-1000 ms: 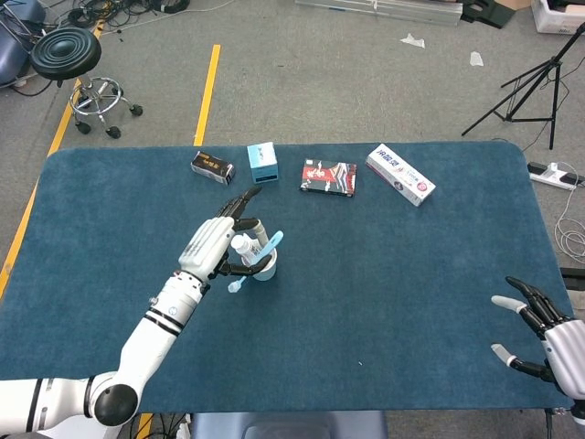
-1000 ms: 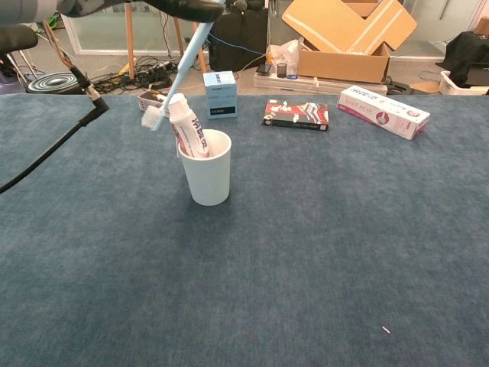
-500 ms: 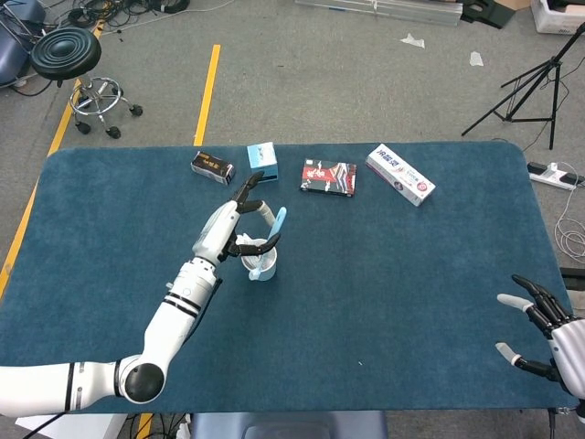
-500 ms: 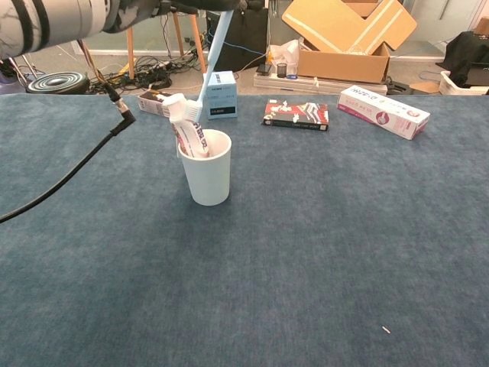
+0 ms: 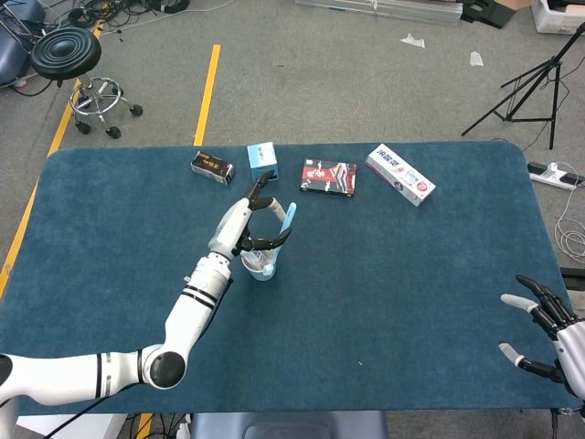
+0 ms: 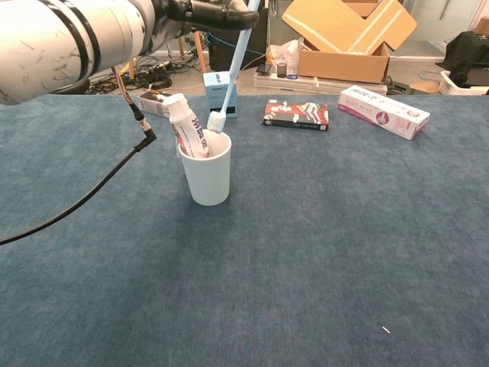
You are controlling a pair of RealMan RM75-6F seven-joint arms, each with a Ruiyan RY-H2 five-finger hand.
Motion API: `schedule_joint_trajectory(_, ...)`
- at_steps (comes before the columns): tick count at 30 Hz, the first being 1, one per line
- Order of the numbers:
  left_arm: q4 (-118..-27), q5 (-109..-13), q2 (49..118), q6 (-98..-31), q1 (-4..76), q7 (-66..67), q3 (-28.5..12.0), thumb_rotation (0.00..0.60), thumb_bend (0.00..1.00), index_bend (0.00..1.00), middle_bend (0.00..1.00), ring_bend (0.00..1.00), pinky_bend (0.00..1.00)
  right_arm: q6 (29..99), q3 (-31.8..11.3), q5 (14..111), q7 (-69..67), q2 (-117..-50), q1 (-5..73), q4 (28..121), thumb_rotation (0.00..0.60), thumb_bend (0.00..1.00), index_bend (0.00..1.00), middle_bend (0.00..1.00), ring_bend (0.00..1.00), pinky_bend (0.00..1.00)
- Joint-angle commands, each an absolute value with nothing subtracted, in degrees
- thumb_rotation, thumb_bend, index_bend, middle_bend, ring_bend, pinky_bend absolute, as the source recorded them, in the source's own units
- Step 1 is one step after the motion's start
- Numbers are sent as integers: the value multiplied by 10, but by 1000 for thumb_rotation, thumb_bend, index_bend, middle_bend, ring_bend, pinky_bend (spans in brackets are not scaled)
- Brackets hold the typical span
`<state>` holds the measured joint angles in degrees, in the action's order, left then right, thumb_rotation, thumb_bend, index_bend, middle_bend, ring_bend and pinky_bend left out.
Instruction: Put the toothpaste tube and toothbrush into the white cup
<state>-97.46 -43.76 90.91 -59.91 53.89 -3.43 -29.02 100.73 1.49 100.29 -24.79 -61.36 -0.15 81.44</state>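
— Holding the toothbrush by its handle, the left hand has the bristles just over the cup, far left; toothpaste already inside.
— Light, stiff, probably slippery plastic; grip mid-handle. The right hand rests near right, fingers spread, grasping nothing.

Toothbrush in left hand above cup

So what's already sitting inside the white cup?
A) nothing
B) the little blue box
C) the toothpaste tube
C: the white and red toothpaste tube stands in the white plastic cup, while the left hand holds the light blue toothbrush above the rim.
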Motion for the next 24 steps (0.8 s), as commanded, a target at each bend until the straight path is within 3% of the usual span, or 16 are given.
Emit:
schedule_joint_trajectory(1, -955, -444, 923, -591, 545, -44, -289, 600, 303, 652, 0, 0, 0, 1008, 15, 1003, -251, -613, -2, 813, 600, 125, 298, 145, 156, 501)
schedule_joint_trajectory(24, -815, -487, 967, -517, 560, -127, -292, 600, 303, 652, 0, 0, 0, 1003, 17, 997, -244, -618, -6, 812, 600, 125, 298, 145, 156, 501)
